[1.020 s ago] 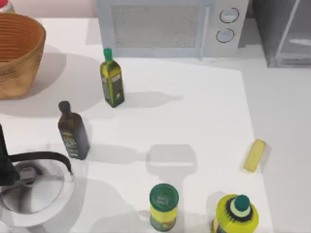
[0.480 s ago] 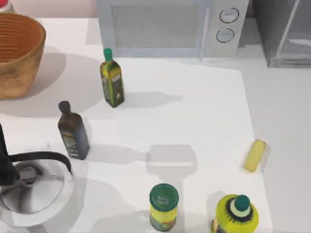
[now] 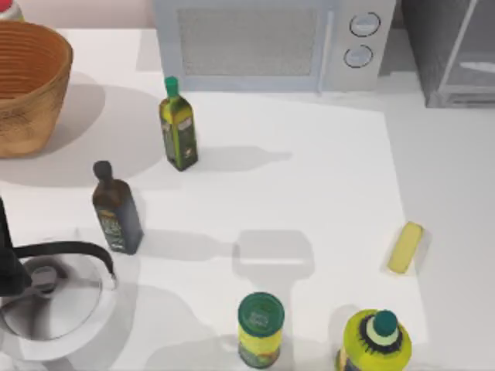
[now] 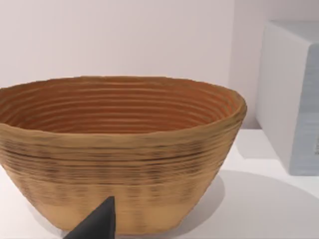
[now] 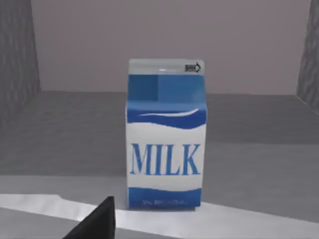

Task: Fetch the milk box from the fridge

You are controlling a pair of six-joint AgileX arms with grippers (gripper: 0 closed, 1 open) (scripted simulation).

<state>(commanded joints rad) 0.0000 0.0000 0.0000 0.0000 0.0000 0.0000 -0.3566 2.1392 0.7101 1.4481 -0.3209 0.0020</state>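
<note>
Jaw state cannot be told for either arm: each wrist view catches just one dark fingertip at its lower edge. Straight ahead of the right gripper [image 5: 97,221] stands the milk box [image 5: 165,133], upright on the grey floor inside the fridge [image 5: 60,134], its printed face square to the camera and its long axis vertical, with dark walls on both sides and a pale one behind. I judge the right arm far the nearer, since the fridge [image 3: 452,50] sits at the table's far right corner, so the coming move looks like a straight reach inward with the fingers closing across the carton's narrow width. The left gripper [image 4: 94,224] is parked facing the wicker basket [image 4: 119,149] at the far left; its visible interior looks empty, though its floor is hidden
</note>
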